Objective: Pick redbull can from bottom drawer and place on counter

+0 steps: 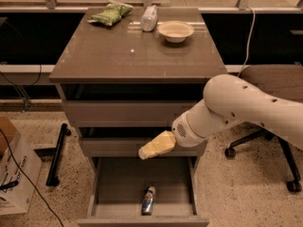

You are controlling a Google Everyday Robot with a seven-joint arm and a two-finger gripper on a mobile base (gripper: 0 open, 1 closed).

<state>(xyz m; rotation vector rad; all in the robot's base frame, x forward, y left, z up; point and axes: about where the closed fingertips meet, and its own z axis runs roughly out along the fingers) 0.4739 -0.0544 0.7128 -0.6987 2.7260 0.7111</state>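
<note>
Item: redbull can [148, 200], blue and silver, resting on the grey floor of the bottom drawer [118, 186], which stands pulled open; position near the drawer's front edge and roughly midway between its side walls; long axis in this view running front to back with a slight lean, silver end toward the cabinet; whether it stands upright or lies flat cannot be told for sure. Item: gripper [143, 152], cream-yellow, carried on the single white arm that enters from the right; held in front of the middle drawer's face, above the open drawer, pointing left and a little downward; open or closed cannot be told; nothing held. Relation: can lies below the gripper and nearer the camera, almost under its tip, well apart in height and not touching; judged need is a descent into the drawer with the gripper turned to suit the can's long axis. Destination: table [118, 56], the cabinet's glossy top slab, above the gripper, bearing a bowl [175, 30], a clear bottle [149, 18] and a green bag [110, 13] along its far edge
</note>
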